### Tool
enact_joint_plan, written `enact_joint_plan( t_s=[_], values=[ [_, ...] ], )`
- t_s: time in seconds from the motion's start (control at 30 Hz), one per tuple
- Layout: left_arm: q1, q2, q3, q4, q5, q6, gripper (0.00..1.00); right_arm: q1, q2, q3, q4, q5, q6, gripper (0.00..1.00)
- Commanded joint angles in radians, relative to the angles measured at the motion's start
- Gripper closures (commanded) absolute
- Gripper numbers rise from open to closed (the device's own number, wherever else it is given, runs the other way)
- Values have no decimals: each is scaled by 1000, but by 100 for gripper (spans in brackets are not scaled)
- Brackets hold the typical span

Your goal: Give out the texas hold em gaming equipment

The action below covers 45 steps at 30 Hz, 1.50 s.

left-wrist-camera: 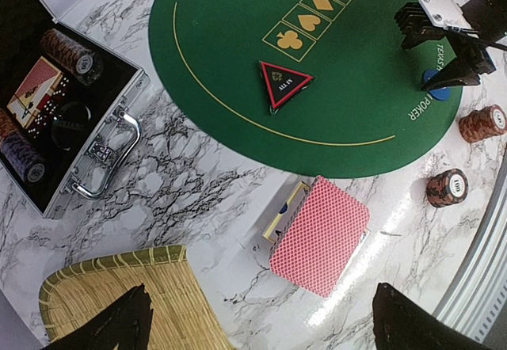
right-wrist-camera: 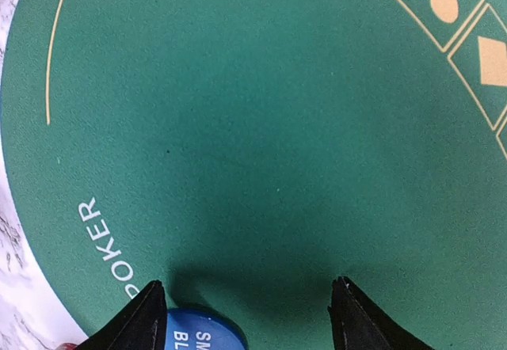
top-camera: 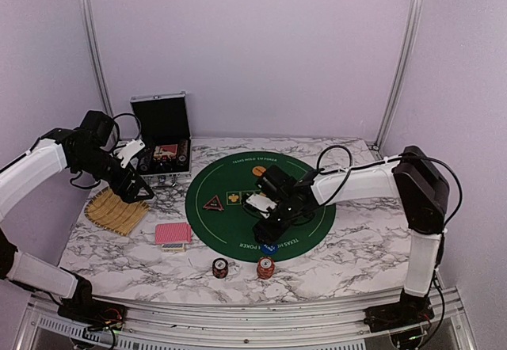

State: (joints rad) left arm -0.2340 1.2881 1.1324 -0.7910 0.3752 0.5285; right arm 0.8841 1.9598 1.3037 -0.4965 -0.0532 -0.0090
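A round green poker mat (top-camera: pixel 238 223) lies mid-table. On it are a dark triangular marker (top-camera: pixel 212 203), an orange disc (top-camera: pixel 259 171) at the far rim and a blue disc (top-camera: pixel 271 248) at the near rim. My right gripper (right-wrist-camera: pixel 247 302) hovers open just above the mat. The blue disc (right-wrist-camera: pixel 202 330) lies flat beside its left finger and is not gripped. A red-backed deck of cards (left-wrist-camera: pixel 319 235) rests on the marble left of the mat. Two chip stacks (top-camera: pixel 220 268) (top-camera: pixel 265 268) stand near the front edge. My left gripper (left-wrist-camera: pixel 261 318) hangs wide open and empty above the straw tray's edge.
An open silver case (left-wrist-camera: pixel 103 140) with more chips and cards in it stands at the back left. The yellow straw tray (top-camera: pixel 111 211) lies at the left. Metal frame posts rise at both back corners, and purple walls enclose the table.
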Motion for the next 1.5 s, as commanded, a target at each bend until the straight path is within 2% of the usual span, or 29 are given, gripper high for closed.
enact_joint_plan(
  t_s=[0.0,0.5,0.77,1.13,1.33,1.47],
  values=[
    [-4,0,29,-34,16,11,1,11,-17,-3,-3,-2,3,31],
    [-4,4,43,-42,5,8,1,24,-76,-103,-14,2,2,31],
    [-4,-1,56,-43,7,5,1,24,-105,-147,-29,99,3,31],
    [-4,5,67,-43,17,4,1,-33,-178,-213,-23,169,37,42],
    [-4,10,67,-43,23,4,1,-57,-217,-229,-8,167,48,41],
    [-4,12,66,-43,28,4,1,-43,-231,-187,-16,154,60,33]
  ],
)
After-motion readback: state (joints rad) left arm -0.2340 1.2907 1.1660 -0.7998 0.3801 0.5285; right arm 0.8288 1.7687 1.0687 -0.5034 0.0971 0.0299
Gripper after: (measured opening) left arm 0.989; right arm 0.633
